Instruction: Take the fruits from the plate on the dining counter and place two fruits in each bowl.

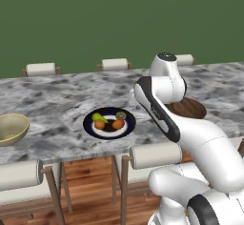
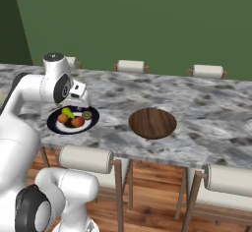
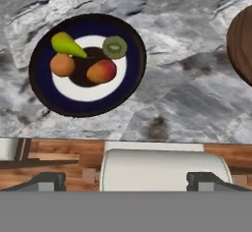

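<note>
I'm hovering the end effector, fingers apart and empty, above the plate on the tabletop, all four fruits aboard; next, descend and grip one.

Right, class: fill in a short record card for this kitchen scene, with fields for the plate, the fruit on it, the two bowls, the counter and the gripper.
plate: dark-rimmed plate on the counter, near its front edge
fruit: four on the plate: yellow-green long one, orange one, orange-red one, green-brown one
tan bowl: left of the plate, no fruit inside
brown bowl: right of the plate, no fruit inside
counter: grey marbled top, stools along both sides
gripper: fingertips apart, holding nothing
</note>
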